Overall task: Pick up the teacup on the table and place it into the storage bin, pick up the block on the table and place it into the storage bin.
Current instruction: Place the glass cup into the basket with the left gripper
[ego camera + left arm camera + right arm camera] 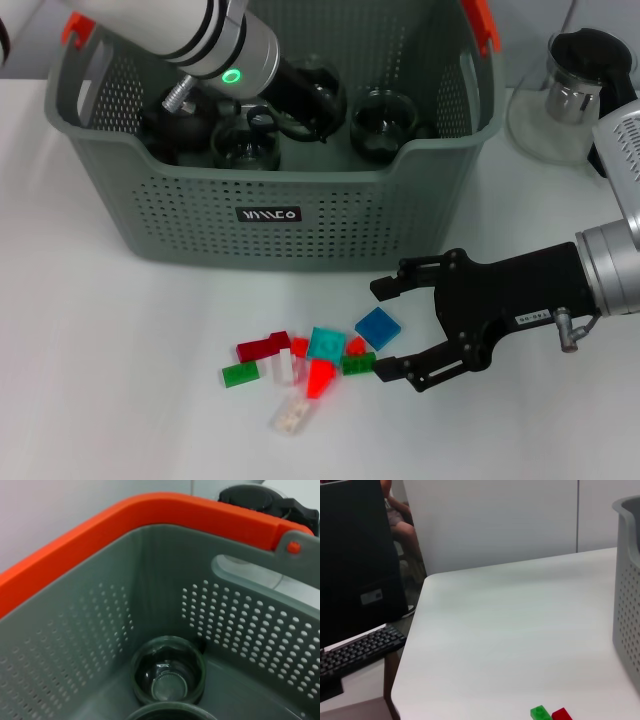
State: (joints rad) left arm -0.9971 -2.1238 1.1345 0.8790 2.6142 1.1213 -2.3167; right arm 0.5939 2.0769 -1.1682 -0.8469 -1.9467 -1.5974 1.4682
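Observation:
The grey-green storage bin point(270, 215) stands at the back of the white table. Glass teacups point(245, 147) point(384, 122) rest on its floor, and one teacup point(167, 675) shows in the left wrist view. My left gripper point(302, 100) reaches down inside the bin, right at another glass cup point(322, 92). Several coloured blocks lie in front of the bin, among them a blue block point(378, 327) and a green one point(358, 364). My right gripper point(384, 332) is well above the table, open, with nothing between its fingertips.
A glass teapot point(575, 95) with a black lid stands right of the bin. In the right wrist view a green block point(538, 712) and a red block point(561, 714) lie near the bin wall point(627, 580). A monitor and keyboard point(357, 652) sit past the table's edge.

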